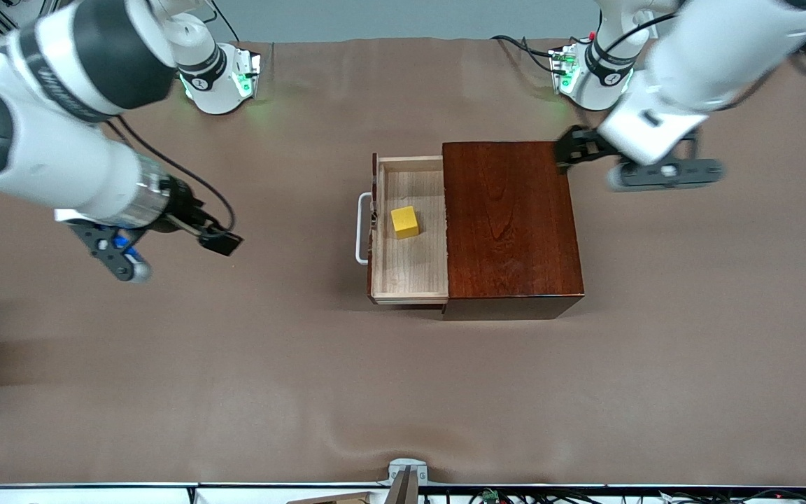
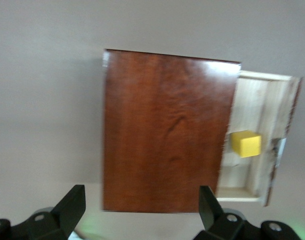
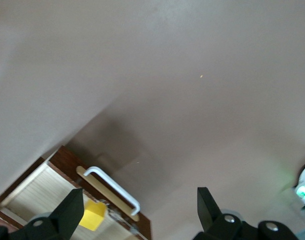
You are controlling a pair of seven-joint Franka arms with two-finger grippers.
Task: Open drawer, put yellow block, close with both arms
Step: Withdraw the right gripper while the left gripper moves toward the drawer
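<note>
- Covering the whole scene, the brown table (image 1: 403, 392) is the biggest thing; both my arm bases stand at its edge farthest from the front camera.
- My left arm (image 1: 711, 49) comes in from its base and ends by the box corner farthest from the front camera, at the left arm's end of the box.
- My right arm (image 1: 60, 133) hangs over bare table toward the right arm's end, well apart from the drawer.
- The dark reddish-brown box (image 1: 508, 224) sits mid-table; its top fills the middle of my left wrist view (image 2: 165, 132).
- The drawer (image 1: 410, 269) is pulled out toward the right arm's end, pale wood tray open to view (image 2: 257, 100) (image 3: 32, 192).
- The white handle (image 1: 360, 229) is on the drawer front, facing my right arm (image 3: 115, 187); nothing touches it.
- My left gripper (image 2: 142, 202) is spread wide, empty, fingers (image 2: 72, 205) apart over the box edge.
- My right gripper (image 3: 140, 210) is also wide, empty, over table well away from the handle.
- The yellow block (image 1: 404, 222) lies inside the drawer tray, in the half farther from the front camera, near the box opening (image 2: 246, 144) (image 3: 92, 216).
</note>
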